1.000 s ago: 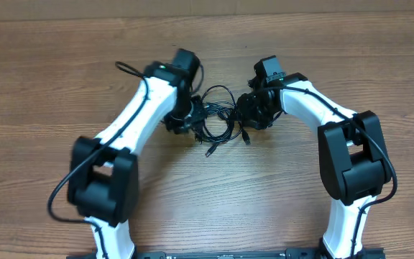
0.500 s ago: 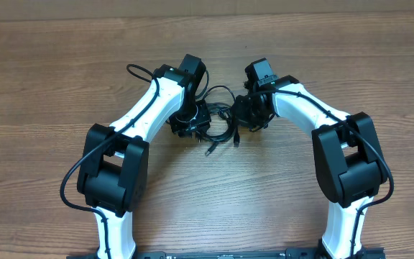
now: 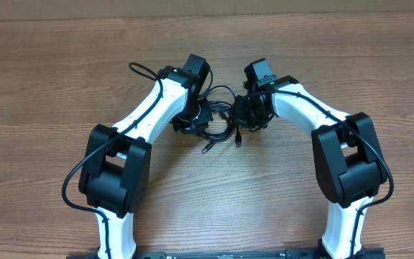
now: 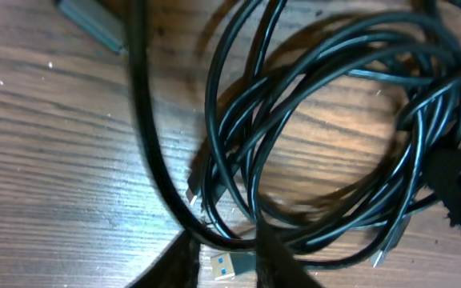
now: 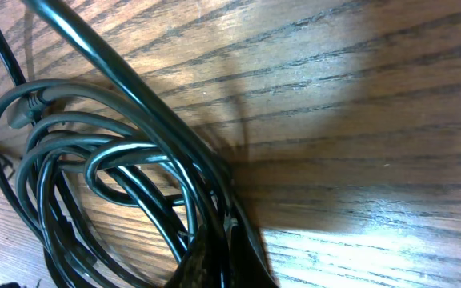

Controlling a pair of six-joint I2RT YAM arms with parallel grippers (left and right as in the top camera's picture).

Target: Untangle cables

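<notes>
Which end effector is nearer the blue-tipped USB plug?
Left. The left end effector straddles the USB plug, fingers either side; the right end effector is shut on the cables at the bundle's far side.

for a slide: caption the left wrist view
Tangled thin black cables on a brown wooden table, silver plug near the bottom

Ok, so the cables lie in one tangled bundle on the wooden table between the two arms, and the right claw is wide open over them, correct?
Not quite: the right claw is shut on the cables, pinching strands of them, as the right wrist view shows. The rest stands: they lie in one tangled bundle on the wooden table.
</notes>
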